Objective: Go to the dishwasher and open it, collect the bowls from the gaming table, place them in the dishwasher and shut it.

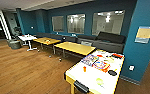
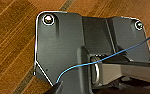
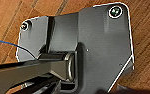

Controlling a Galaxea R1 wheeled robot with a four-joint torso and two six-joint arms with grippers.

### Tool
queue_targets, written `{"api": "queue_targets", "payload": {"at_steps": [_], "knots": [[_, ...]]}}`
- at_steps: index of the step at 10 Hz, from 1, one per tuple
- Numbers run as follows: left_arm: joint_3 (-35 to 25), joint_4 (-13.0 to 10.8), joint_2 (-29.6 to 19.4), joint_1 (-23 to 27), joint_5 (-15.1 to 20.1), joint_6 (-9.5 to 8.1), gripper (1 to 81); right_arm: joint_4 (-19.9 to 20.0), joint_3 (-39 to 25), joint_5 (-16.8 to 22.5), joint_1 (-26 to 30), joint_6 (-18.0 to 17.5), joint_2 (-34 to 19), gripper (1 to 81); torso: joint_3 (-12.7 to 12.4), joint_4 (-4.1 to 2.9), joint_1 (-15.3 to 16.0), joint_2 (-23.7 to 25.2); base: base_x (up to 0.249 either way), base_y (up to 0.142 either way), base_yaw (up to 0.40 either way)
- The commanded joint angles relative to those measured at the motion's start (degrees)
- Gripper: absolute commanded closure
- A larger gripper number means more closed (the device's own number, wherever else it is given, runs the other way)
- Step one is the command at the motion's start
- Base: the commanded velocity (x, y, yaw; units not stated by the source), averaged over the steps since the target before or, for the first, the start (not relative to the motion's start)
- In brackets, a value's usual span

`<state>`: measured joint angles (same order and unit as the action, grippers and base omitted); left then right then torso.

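Standing in a lounge with blue walls (image 1: 91, 7) and a wooden floor (image 1: 23, 70), the robot faces the gaming table (image 1: 91, 75) at the lower right of the head view. That table has a white top with a yellowish edge and carries colourful game sheets (image 1: 96, 62). On it rest a lime green bowl (image 1: 99, 81) near the close end, a black bowl (image 1: 112, 72) towards the right edge, and a small orange cup (image 1: 84, 68) near the left edge. A red item sits at the far end; whether it is a bowl cannot be determined. Behind the gaming table stand two plain yellow tables (image 1: 74, 47), then a small white table (image 1: 27, 38), with a dark sofa (image 1: 108, 41) along the wall beneath three windows (image 1: 76, 23). A framed notice (image 1: 144, 34) hangs on the right-hand wall.

From the left wrist, the robot's dark plate sits above floor planks, with a thin blue cable (image 2: 91, 63) crossing it. Finger state: cannot tell.

From the right wrist, the same kind of plate hangs over floor planks, with a blue cable (image 3: 3, 42) at one side. Finger state: cannot tell.

No bowl lies near either wrist; all bowls noted remain on the gaming table.
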<state>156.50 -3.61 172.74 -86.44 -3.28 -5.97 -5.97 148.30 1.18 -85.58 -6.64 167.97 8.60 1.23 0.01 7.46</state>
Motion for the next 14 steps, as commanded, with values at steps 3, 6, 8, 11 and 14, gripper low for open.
{"api": "queue_targets", "payload": {"at_steps": [3, 6, 8, 11, 14], "knots": [[-0.1, 0.2, -0.1, 2.7, 2.9, 0.26, 1.0, 0.3, 0.0, 2.9, 3.2, 0.1, -0.3, 1.0, 0.0, 0.0, 0.0, 0.0, 0.156, 0.101, 0.0], [-0.1, 0.3, -0.1, 2.7, 2.9, 0.26, 1.0, 0.3, 0.0, 2.9, 3.2, 0.1, -0.3, 1.0, 0.0, 0.0, 0.0, 0.0, 0.128, 0.102, 0.0], [-0.1, 0.3, -0.1, 2.7, 2.9, 0.26, 1.0, 0.3, 0.0, 2.9, 3.3, 0.1, -0.3, 1.0, 0.0, 0.0, 0.1, 0.0, 0.092, 0.101, 0.0], [-0.1, 0.3, -0.3, 2.7, 2.9, 0.26, 1.0, 0.3, 0.0, 2.9, 3.2, 0.1, -0.2, 1.0, 0.0, 0.0, 0.0, 0.0, 0.092, 0.101, 0.0], [-0.1, 0.1, -0.1, 2.7, 2.9, 0.26, 1.0, 0.2, 0.0, 2.9, 3.1, 0.1, -0.2, 1.0, 0.0, 0.0, 0.0, 0.0, 0.092, 0.097, 0.0]]}}
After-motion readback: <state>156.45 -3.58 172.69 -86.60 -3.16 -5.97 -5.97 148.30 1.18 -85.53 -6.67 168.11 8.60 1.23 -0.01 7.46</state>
